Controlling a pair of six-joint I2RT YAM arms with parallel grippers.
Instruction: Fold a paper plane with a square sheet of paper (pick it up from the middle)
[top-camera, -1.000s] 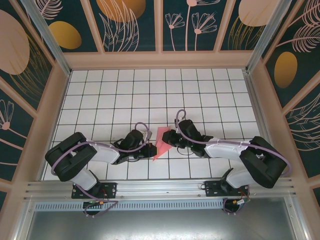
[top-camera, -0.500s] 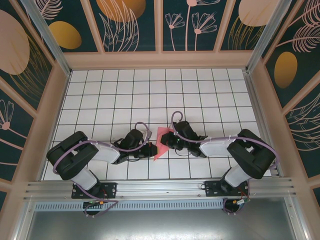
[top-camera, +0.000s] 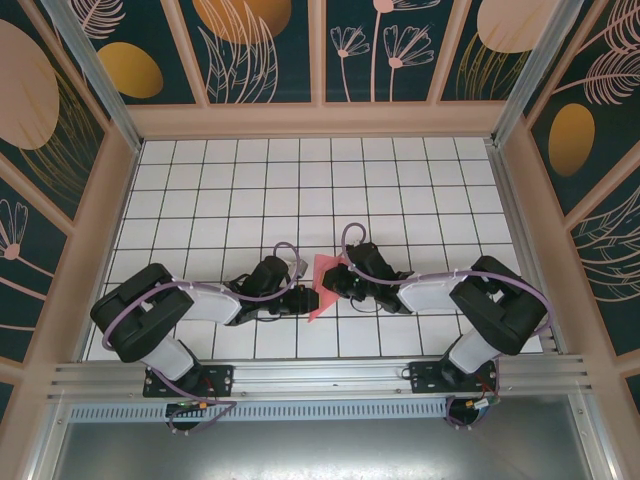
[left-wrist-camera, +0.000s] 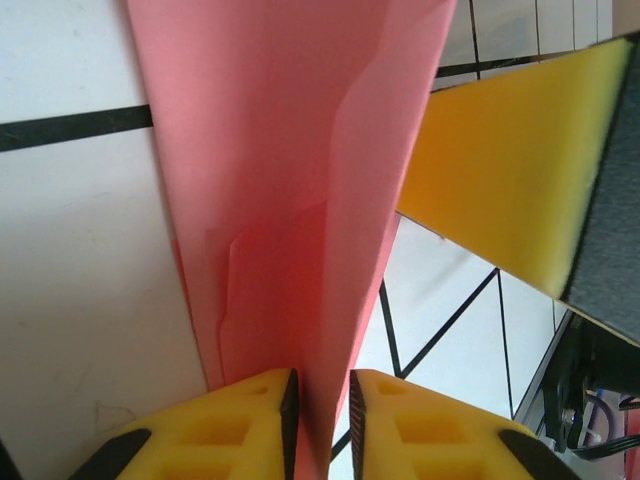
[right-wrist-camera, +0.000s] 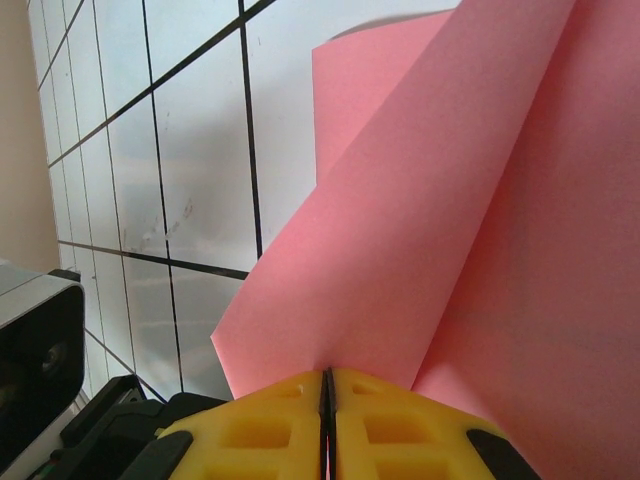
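Observation:
The salmon-pink sheet of paper (top-camera: 322, 284) is folded into a pointed, layered shape and stands between the two grippers near the table's front middle. My right gripper (top-camera: 337, 282) is shut on an edge of the paper (right-wrist-camera: 450, 230), its yellow jaws pressed together (right-wrist-camera: 327, 388). My left gripper (top-camera: 303, 299) straddles the paper's narrow folded end (left-wrist-camera: 290, 200). A small gap shows between its jaws (left-wrist-camera: 320, 405), and the fold runs loosely through that gap. A yellow pad of the right gripper (left-wrist-camera: 500, 190) lies against the paper's far side in the left wrist view.
The white grid-tiled table (top-camera: 300, 190) stretches away behind the arms, walled by tan frames and dark leaf-patterned panels (top-camera: 260, 50). A metal rail (top-camera: 320, 375) runs along the near edge by the arm bases.
The left gripper's jaws have parted slightly from the paper's fold. The right gripper moved down a little a second ago, then held still with the paper.

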